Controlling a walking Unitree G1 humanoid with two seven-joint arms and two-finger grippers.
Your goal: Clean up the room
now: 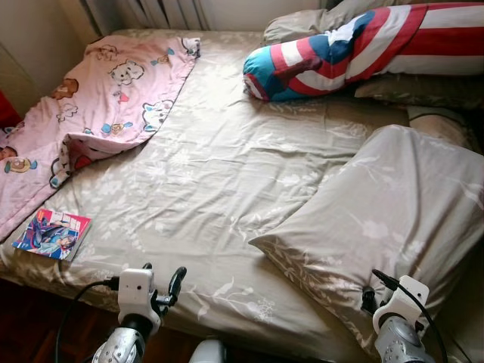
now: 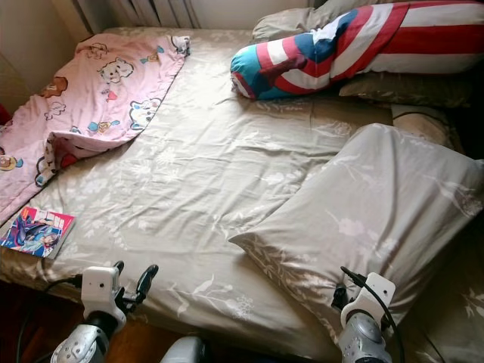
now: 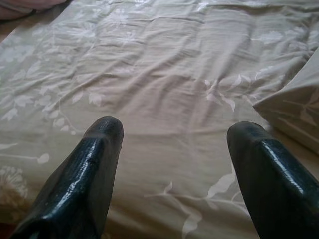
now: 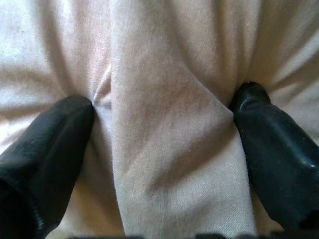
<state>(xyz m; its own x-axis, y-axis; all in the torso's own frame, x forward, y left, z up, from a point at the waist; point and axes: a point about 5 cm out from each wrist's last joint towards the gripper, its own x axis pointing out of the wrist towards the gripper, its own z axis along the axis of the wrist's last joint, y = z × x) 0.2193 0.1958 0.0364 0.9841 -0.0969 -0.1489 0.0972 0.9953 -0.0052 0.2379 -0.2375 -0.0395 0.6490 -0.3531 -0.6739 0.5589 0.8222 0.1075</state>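
A bed covered by a beige floral sheet (image 1: 212,174). The right gripper (image 4: 162,144) presses into the near edge of a large beige pillow (image 1: 401,219), fingers spread with a raised fold of fabric between them, not yet pinched. The left gripper (image 3: 174,149) hovers wide open and empty above the sheet's near edge. A pink cartoon blanket (image 1: 91,98) lies crumpled at far left, a colourful book (image 1: 51,234) beside it, and a red, white and blue bolster (image 1: 340,49) at the head.
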